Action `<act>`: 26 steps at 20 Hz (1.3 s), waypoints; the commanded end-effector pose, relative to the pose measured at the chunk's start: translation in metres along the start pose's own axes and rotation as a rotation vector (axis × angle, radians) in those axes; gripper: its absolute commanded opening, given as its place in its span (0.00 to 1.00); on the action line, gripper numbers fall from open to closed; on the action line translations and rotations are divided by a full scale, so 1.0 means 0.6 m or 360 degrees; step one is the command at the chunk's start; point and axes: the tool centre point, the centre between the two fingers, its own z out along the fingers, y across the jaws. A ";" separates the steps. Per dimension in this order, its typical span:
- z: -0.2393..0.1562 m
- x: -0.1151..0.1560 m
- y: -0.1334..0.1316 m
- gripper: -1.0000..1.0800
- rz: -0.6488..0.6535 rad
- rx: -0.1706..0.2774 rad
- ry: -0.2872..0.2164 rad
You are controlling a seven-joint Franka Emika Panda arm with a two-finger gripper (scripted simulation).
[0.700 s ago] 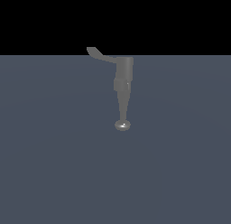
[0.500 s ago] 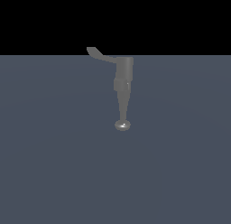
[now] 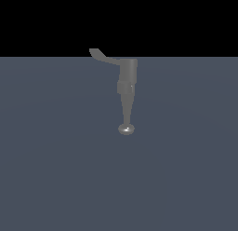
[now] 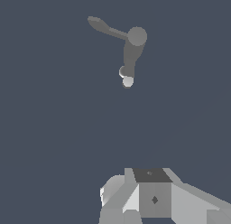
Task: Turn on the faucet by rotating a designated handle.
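The grey faucet [image 3: 127, 81] stands alone on the dark floor in the exterior view, its tapered spout ending in a shiny rounded knob [image 3: 126, 129]. The handle [image 3: 103, 56], a thin curved lever with an upturned tip, sticks out from the top of the body toward the exterior view's left. The wrist view looks down on the faucet [image 4: 131, 51] and its handle [image 4: 104, 28] from a distance. Only part of my gripper [image 4: 151, 175] shows at that picture's edge, well away from the faucet, touching nothing. The gap between its fingers cannot be made out.
Flat dark grey-blue floor [image 3: 56, 169] surrounds the faucet on all sides, with a black background behind it. No other object shows.
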 end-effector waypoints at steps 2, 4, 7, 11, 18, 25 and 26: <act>0.000 0.000 0.000 0.00 0.0001 0.0000 0.0000; 0.000 0.002 0.000 0.00 0.0010 0.0003 0.0000; 0.001 0.009 -0.001 0.00 0.0038 0.0013 -0.0002; 0.004 0.022 -0.003 0.00 0.0099 0.0033 -0.0007; 0.014 0.060 -0.008 0.00 0.0274 0.0083 -0.0026; 0.034 0.117 -0.015 0.00 0.0538 0.0140 -0.0063; 0.037 0.125 -0.016 0.00 0.0579 0.0146 -0.0069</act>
